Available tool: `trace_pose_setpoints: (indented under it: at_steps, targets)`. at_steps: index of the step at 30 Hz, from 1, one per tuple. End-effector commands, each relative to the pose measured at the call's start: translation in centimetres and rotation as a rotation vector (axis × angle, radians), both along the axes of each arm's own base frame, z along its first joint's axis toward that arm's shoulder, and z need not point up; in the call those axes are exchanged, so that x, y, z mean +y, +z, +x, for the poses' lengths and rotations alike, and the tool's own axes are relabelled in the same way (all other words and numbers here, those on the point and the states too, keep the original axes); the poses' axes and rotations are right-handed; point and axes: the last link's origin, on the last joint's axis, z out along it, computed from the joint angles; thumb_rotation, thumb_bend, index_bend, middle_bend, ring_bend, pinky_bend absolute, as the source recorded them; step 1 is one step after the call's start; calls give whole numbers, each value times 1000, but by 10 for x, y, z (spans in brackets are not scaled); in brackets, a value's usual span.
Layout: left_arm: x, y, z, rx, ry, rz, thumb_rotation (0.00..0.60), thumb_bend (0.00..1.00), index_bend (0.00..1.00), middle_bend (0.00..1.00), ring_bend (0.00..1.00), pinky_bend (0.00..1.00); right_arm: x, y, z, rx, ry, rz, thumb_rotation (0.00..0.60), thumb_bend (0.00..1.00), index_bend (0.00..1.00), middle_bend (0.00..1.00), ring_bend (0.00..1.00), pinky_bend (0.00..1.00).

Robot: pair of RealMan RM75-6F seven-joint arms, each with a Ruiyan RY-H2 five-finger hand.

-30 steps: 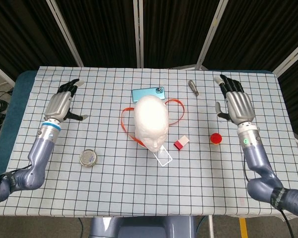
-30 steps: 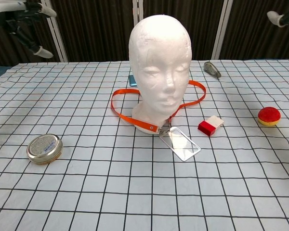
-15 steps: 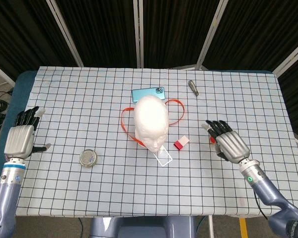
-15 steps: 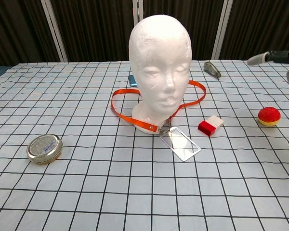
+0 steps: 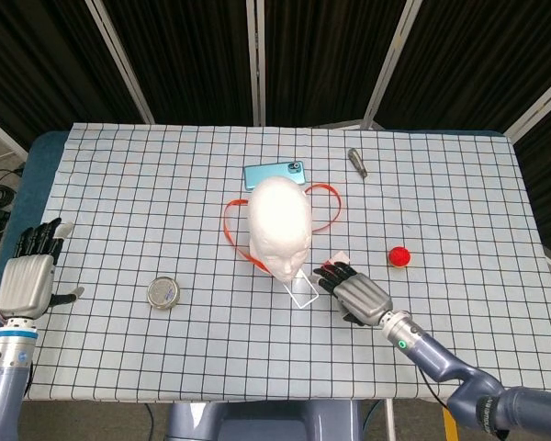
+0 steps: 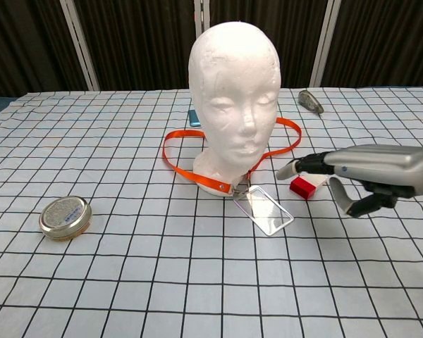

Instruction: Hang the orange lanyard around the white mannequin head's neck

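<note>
- Black curtains with pale upright bars stand behind a tabletop (image 5: 165,349) under a white cloth with a dark grid.
- The white mannequin head (image 6: 234,84) stands upright near the middle, face towards the chest camera.
- The right robot hand (image 5: 356,294) hovers low just beside the head's base, palm down, fingers (image 6: 303,166) stretched forward and apart, holding nothing; its fingertips reach over the red and white block (image 6: 300,186).
- The left robot hand (image 5: 26,276) hangs at the tabletop's left edge, well apart from everything, fingers straight and spread, empty; only the head view shows it.
- The orange lanyard (image 6: 183,166) lies flat on the cloth, looped around the base of the head, one side bulging left and the other right.
- A clear badge holder (image 6: 264,209) at the lanyard's front end lies just ahead of the head.
- A blue phone (image 5: 274,173) lies behind the head.
- A round tin (image 6: 65,217) sits well to the left.
- A red ball-like object (image 5: 399,256) sits to the right.
- A small grey tool (image 5: 356,162) lies near the far edge.
</note>
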Motion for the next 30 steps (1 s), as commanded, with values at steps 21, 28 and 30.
trace_pose_setpoints:
  at_steps: [21, 28, 30]
  targets:
    - [5, 8, -11, -31, 8, -7, 600, 0, 0, 0, 0, 0, -2, -56, 19, 45, -22, 89, 600, 1000, 185, 179, 77, 122]
    - [4, 6, -10, -31, 7, -18, 600, 0, 0, 0, 0, 0, 12, -46, 13, 56, -25, 133, 600, 1000, 218, 224, 145, 188]
    - [4, 5, -10, -29, 7, -20, 600, 0, 0, 0, 0, 0, 18, -42, 12, 54, -18, 152, 600, 1000, 223, 230, 150, 194]
